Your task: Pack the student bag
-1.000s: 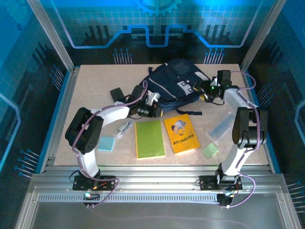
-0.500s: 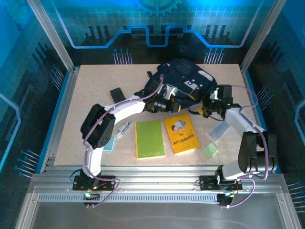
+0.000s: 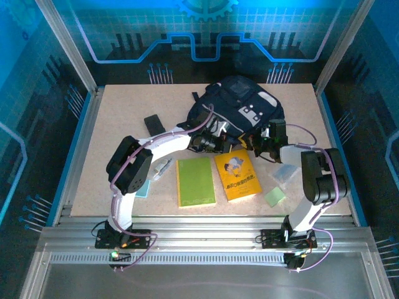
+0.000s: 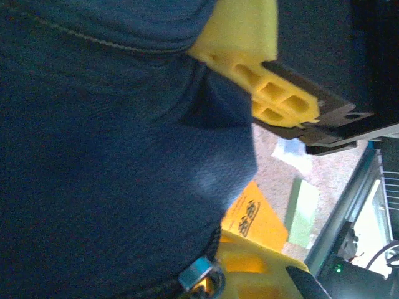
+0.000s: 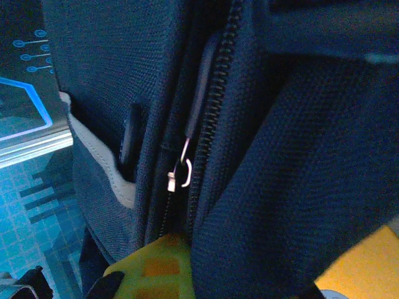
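**Opening the zip: one arm braces, the other pulls**

The student bag (image 3: 240,103) lies flat on the table, with both arms reaching in to its near edge. The yellow book (image 3: 237,174) and the green notebook (image 3: 196,181) wait just in front of it, not yet packed.

The left gripper (image 3: 217,141) sits at the bag's near-left edge, its fingers (image 4: 246,43) clamped on a bunched fold of navy cloth. The right gripper (image 3: 257,142) is at the bag's near-right edge with its jaws closed tight against the zipper line. The zipper pull (image 5: 179,174) hangs free just above one yellow finger (image 5: 146,271). I cannot tell whether that grip has cloth or nothing at all, but it does not look like the tab.

The step in hand seems to be getting the main compartment open. To do it well:

- The right gripper likely needs to reopen and take the small metal tab itself, since a pinch of cloth beside the teeth will only drag the bag.
- Pull along the zip's run, not across it.
- Use the left hold as an anchor, drawing the fold gently away so the seam lies taut and straight.
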Controlling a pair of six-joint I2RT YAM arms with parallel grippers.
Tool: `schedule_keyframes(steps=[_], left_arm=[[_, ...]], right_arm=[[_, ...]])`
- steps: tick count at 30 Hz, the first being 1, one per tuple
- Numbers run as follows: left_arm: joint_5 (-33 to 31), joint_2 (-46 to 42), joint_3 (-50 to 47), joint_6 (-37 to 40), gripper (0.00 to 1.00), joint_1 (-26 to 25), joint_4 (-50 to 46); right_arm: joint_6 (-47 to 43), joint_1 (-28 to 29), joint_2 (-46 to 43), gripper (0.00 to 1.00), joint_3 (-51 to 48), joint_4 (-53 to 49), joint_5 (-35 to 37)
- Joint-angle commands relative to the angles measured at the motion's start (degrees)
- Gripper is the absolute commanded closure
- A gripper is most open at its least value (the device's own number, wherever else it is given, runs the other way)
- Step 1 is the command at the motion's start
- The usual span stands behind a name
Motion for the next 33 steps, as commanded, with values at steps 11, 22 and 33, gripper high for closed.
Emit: schedule_keyframes(steps=[11,22,33], left_arm=[[-15.90,-6.93,1.65,15.22,1.00,14.88,-24.04],[-6.56,-13.81,-3.14,9.60,1.00,6.74,-18.48],[1.67,-0.04,11.00,2.01,1.00,-2.96,-10.96]], right_arm=[[-25.60,-4.84,-3.23,1.00,8.97,-19.01,9.15],[-32.42,-5.76,5.84,1.00,27.44,-27.26,11.17],[-33.00,-6.19,2.16,0.23,30.60,-36.96,11.25]])
